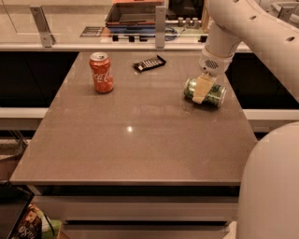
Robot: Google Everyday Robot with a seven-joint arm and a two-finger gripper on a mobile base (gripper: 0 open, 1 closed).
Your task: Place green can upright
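Note:
The green can [216, 95] lies on its side near the right edge of the brown table [140, 140], its silver ends pointing left and right. My gripper [202, 90] comes down from the white arm at the upper right and sits straight over the middle of the can, covering part of its label. The can rests on the table top.
A red Coca-Cola can [101, 72] stands upright at the back left. A dark snack bar [149, 63] lies at the back middle. A counter with a tray [135, 14] runs behind the table. My white base [271, 186] fills the lower right.

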